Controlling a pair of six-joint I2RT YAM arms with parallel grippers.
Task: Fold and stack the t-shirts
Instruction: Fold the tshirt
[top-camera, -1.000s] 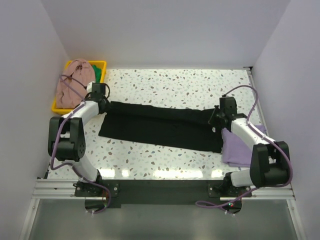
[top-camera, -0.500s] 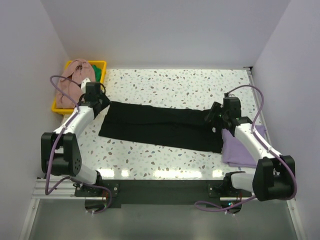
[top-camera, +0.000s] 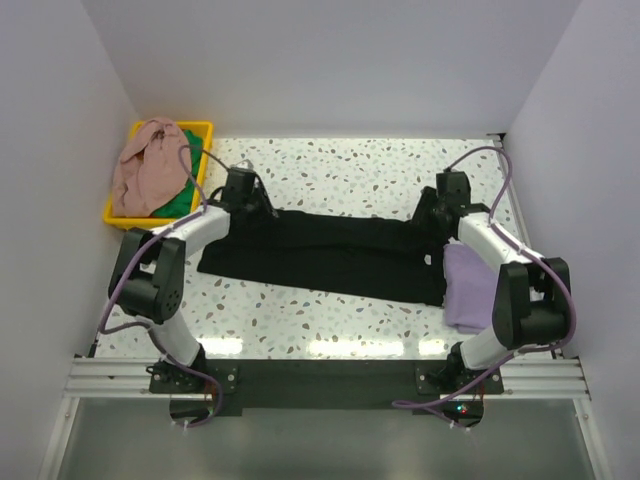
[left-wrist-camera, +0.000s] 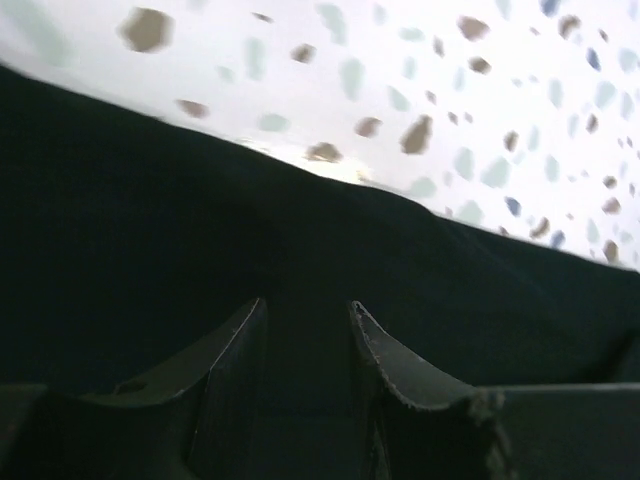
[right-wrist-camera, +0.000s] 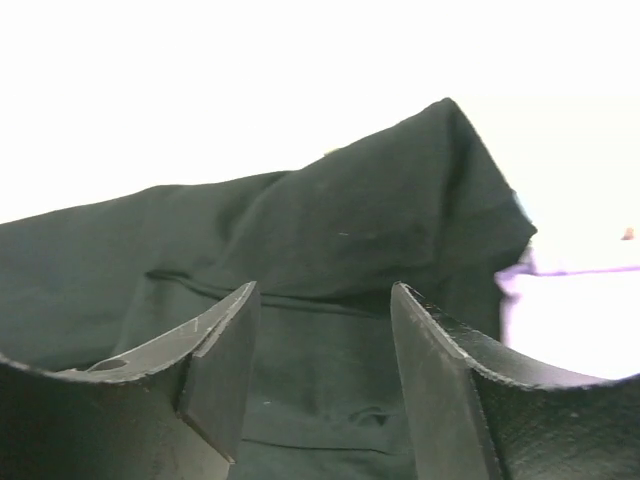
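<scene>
The black t-shirt (top-camera: 320, 255) lies flat across the table as a long folded strip. My left gripper (top-camera: 244, 192) hovers over its far left edge, jaws apart and empty; the left wrist view shows the gripper (left-wrist-camera: 308, 305) low over the dark cloth (left-wrist-camera: 150, 220). My right gripper (top-camera: 440, 205) stands open over the strip's far right end, and in the right wrist view the gripper (right-wrist-camera: 324, 290) has only black cloth (right-wrist-camera: 330, 220) under it. A folded lavender t-shirt (top-camera: 470, 290) lies at the right. The pink t-shirt (top-camera: 148, 165) and green t-shirt (top-camera: 186, 198) sit in the bin.
The yellow bin (top-camera: 200, 128) stands at the back left corner. White walls close in the speckled table (top-camera: 350, 170) on the left, back and right. The lavender shirt (right-wrist-camera: 570, 300) shows at the right edge of the right wrist view.
Both grippers have opened and let go of the black shirt. The left gripper has moved right along the shirt's far edge; the right one has shifted slightly toward the back.
</scene>
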